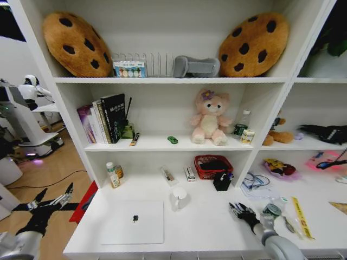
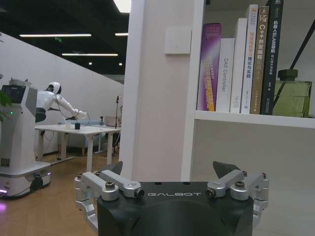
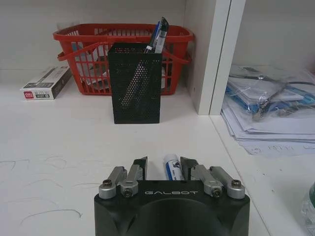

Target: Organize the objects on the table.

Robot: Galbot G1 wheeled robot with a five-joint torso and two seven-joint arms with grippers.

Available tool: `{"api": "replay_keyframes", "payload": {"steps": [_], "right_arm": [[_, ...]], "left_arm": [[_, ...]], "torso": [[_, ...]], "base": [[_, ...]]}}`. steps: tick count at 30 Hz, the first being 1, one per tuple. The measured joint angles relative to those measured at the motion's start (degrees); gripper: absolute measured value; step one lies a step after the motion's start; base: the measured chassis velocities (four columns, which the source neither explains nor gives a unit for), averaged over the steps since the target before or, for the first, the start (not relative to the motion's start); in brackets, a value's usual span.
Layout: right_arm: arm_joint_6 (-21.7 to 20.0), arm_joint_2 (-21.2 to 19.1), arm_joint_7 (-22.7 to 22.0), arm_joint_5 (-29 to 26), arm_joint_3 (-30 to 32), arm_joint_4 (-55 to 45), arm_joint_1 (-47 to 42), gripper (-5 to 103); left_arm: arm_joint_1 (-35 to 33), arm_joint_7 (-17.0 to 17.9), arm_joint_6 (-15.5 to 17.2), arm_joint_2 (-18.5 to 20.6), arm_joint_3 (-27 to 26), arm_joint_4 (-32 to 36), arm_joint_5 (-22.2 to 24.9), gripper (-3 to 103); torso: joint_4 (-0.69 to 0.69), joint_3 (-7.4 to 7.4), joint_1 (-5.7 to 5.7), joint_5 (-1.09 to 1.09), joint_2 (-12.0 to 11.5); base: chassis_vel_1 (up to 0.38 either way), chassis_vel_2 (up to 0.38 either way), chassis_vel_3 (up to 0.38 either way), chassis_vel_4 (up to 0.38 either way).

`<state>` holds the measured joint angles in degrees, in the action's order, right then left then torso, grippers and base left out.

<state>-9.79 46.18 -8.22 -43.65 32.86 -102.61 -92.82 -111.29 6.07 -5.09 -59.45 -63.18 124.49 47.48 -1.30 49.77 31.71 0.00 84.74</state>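
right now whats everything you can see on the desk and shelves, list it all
laptop: 1, silver, closed, desk front left
mug: 1, white, desk centre
pen holder: 1, black mesh, pens inside, before the basket
basket: 1, red, desk back
marker: 1, white and blue, between the right gripper's fingers
bottle: 1, white, white cap, desk back left
papers: 1 stack, white, right bay
books: 1 row, middle shelf left
plush toy: 1, pink, middle shelf
green toy: 1, middle shelf
cookie cushions: 2, brown, top shelf
left gripper: open, left of desk
right gripper: around marker, desk right
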Motion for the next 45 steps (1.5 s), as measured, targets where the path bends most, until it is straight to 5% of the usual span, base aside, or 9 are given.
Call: {"api": "replay_keyframes", "payload": {"steps": [7, 15, 17, 22, 45], "right_arm": [[0.3, 0.6, -0.7, 0.0, 0.1, 0.5, -1.0, 13], [1.2, 1.7, -1.1, 1.7, 0.0, -0.8, -1.1, 13], [7.3, 1.9, -1.0, 9.1, 0.3, -2.8, 2.3, 13], [14.7, 1.8, -0.1, 16.0, -1.1, -1.2, 10.2, 13], [18.4, 4.6, 1.3, 17.0, -19.4, 21.9, 39.6, 13]], "left_arm": [[0.0, 0.0, 0.0, 0.0, 0.0, 0.0, 0.0, 100], [0.0, 0.0, 0.0, 0.0, 0.0, 0.0, 0.0, 100], [0.0, 0.0, 0.0, 0.0, 0.0, 0.0, 0.0, 100], [0.0, 0.0, 0.0, 0.0, 0.0, 0.0, 0.0, 100], [0.0, 0.0, 0.0, 0.0, 0.0, 0.0, 0.0, 100]], "torso": [[0.00, -0.01, 0.00, -0.03, 0.0], [-0.02, 0.00, 0.00, 0.05, 0.0], [-0.01, 0.00, 0.00, 0.00, 0.0], [0.00, 0.00, 0.00, 0.00, 0.0], [0.01, 0.00, 0.00, 0.00, 0.0]], "base": [[0.000, 0.000, 0.000, 0.000], [0.000, 0.000, 0.000, 0.000], [0.000, 0.000, 0.000, 0.000], [0.000, 0.000, 0.000, 0.000], [0.000, 0.000, 0.000, 0.000]]}}
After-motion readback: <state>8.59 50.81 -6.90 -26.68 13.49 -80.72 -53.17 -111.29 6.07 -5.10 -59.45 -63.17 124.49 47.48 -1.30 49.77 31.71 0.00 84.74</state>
